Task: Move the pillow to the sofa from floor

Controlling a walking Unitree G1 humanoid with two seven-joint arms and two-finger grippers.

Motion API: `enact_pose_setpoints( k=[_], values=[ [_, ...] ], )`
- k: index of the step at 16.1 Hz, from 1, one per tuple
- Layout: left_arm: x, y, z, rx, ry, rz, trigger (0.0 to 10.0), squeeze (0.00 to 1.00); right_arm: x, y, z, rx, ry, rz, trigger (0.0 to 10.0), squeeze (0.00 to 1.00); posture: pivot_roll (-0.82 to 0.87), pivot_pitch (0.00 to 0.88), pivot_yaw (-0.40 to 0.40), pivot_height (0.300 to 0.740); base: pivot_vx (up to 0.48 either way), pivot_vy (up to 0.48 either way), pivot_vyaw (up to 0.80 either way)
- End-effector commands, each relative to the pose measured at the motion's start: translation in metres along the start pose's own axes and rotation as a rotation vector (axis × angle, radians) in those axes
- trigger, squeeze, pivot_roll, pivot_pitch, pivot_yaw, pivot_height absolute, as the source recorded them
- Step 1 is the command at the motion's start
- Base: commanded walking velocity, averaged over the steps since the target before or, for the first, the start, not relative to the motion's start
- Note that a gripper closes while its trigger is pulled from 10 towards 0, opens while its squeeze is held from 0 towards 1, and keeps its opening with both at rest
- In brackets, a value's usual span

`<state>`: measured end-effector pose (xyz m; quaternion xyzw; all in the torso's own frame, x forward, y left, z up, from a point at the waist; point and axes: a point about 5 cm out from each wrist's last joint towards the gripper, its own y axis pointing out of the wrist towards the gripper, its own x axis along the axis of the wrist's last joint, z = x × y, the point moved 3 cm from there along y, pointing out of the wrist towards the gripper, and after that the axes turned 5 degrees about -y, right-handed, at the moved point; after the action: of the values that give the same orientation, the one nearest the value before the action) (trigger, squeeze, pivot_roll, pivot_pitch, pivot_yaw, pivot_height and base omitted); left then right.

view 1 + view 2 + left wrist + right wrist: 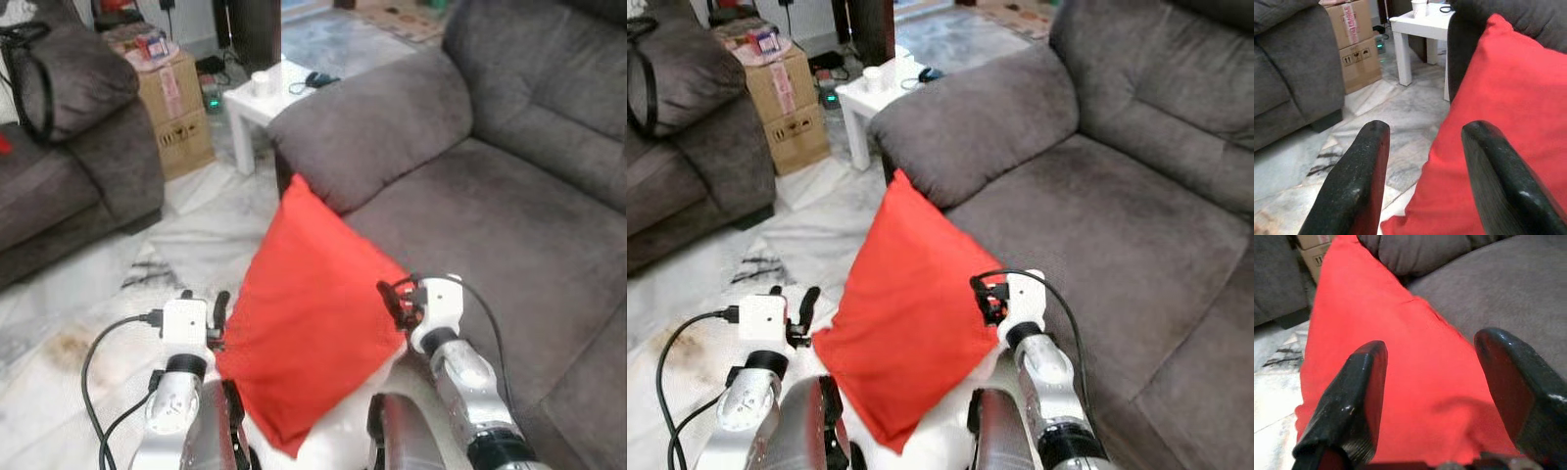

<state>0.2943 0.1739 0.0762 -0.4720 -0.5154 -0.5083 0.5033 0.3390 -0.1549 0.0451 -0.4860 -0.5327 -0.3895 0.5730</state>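
Observation:
The red pillow [304, 323] leans tilted, one corner up, against the grey sofa's seat [490, 225]. My left gripper [220, 311] is near its left edge, fingers open; in the left wrist view the pillow [1498, 122] lies behind one finger [1498, 176] while the other stands over the floor. My right gripper [397, 299] is on the pillow's right edge by the sofa seat, also open, and the right wrist view has the pillow [1391, 357] spread beyond both fingers. The lower corner of the pillow reaches down between my arms.
A white side table [260, 98] with a cup stands beside the sofa's armrest [372, 127]. A taped cardboard box [176, 108] and a second grey sofa [69, 157] are on the left. Marble floor [196, 235] lies between the two sofas.

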Motion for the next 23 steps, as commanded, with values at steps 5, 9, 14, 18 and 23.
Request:
enact_pose_setpoints(
  k=[5, 9, 14, 18, 23],
  values=[
    [-0.006, -0.002, -0.002, -0.024, 0.001, 0.029, 10.0, 0.0, -0.001, 0.001, 0.002, 0.001, 0.008, 0.007, 10.0, 0.0, -0.03, 0.135, -0.044, 0.557, 0.229, 0.0, 0.0],
    [-0.022, -0.014, 0.004, -0.019, 0.014, 0.086, 10.0, 0.0, -0.004, 0.001, -0.001, -0.007, -0.003, 0.02, 10.0, 0.0, -0.03, 0.138, -0.044, 0.557, 0.0, 0.0, 0.0],
    [-0.045, -0.032, 0.011, -0.012, 0.029, 0.175, 10.0, 0.0, -0.015, -0.003, -0.012, -0.036, -0.049, 0.079, 10.0, 0.17, -0.02, 0.14, -0.045, 0.557, 0.0, 0.0, 0.0],
    [-0.059, -0.043, 0.015, -0.012, 0.039, 0.228, 10.0, 0.0, -0.011, -0.003, -0.02, 0.044, -0.242, 0.093, 10.0, 1.0, -0.02, 0.139, -0.042, 0.557, 0.0, 0.0, 0.0],
    [-0.079, -0.068, 0.038, 0.066, 0.049, 0.312, 10.0, 0.0, -0.013, -0.005, -0.023, 0.143, -0.348, 0.12, 10.0, 1.0, -0.02, 0.135, -0.042, 0.557, 0.0, 0.0, 0.0]
  ],
)
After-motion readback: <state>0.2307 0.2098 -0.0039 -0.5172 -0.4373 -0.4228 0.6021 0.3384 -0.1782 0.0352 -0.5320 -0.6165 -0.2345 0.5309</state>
